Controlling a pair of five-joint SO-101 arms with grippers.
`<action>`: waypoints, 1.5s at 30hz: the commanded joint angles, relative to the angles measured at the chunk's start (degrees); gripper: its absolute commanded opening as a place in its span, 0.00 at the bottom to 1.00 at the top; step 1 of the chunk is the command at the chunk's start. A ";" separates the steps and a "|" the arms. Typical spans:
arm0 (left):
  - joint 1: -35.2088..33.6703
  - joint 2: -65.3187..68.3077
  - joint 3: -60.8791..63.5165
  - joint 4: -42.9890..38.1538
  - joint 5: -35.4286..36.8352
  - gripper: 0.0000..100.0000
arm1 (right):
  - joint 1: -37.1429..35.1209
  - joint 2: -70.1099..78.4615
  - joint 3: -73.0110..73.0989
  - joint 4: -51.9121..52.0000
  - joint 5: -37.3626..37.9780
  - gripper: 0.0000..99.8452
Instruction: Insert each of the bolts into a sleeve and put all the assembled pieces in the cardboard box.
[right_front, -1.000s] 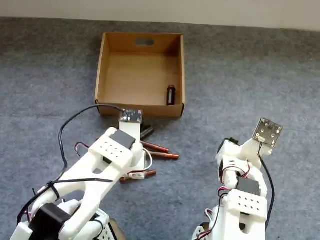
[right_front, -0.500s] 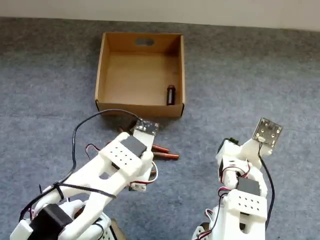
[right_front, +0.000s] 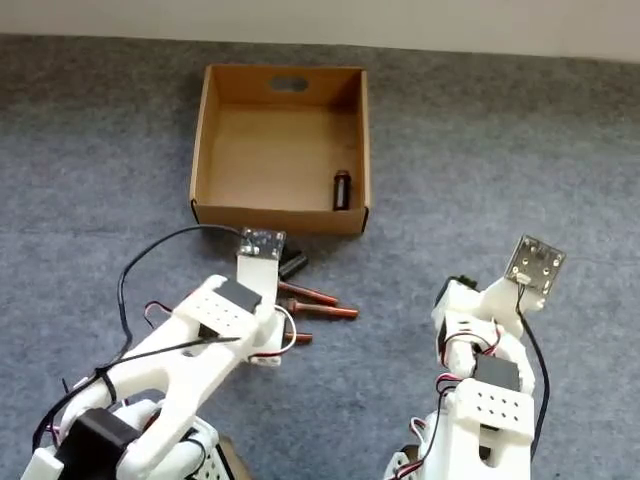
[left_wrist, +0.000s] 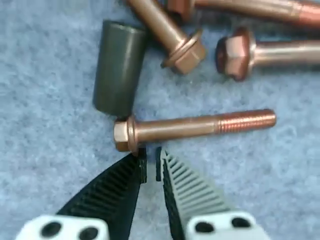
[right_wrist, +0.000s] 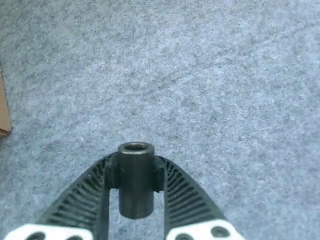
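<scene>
Bolts (right_front: 318, 310) lie loose on the grey carpet (right_front: 520, 150) just in front of the cardboard box (right_front: 200, 150), with a spare sleeve (left_wrist: 119, 75) among them; one assembled piece (right_front: 342, 189) already sits inside the box, against the wall on the right arm's side, so the job looks early, with most bolts yet to be paired; the step in hand seems to be picking up a bolt to feed into the sleeve (right_wrist: 135, 185) that the other arm holds ready; the left claw (left_wrist: 151, 162) hangs low over the carpet, its tips just beside the head of the nearest bolt (left_wrist: 192, 127), almost touching the flange; its fingers are nearly closed, a thin slit between them, grasping nothing; the right claw (right_wrist: 134, 167) is clenched on the dark sleeve, gripping it about the middle with the open bore facing out past the fingertips, over bare carpet well apart from the bolts; next, in my judgement, the left claw has to spread wider than the shank, settle astride the bolt near its head, and close so the threaded end sticks out free; then shank and bore must meet in line, since a slight tilt would likely jam the thread at the rim; the left arm (right_front: 225, 320) leans forward toward the box, wrist bent down over the pile; the right arm (right_front: 480, 345) sits back near its base, wrist raised
</scene>
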 joint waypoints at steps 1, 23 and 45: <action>-1.27 -2.42 -0.40 -2.29 -0.26 0.07 | 0.31 -1.19 -0.75 -1.27 -0.35 0.01; -1.36 -1.89 -7.69 -2.29 17.49 0.07 | 0.31 -1.19 -0.75 -1.27 -0.35 0.01; -1.63 -2.42 -7.87 -3.16 27.60 0.21 | 0.31 -1.19 -0.75 -1.27 -0.35 0.01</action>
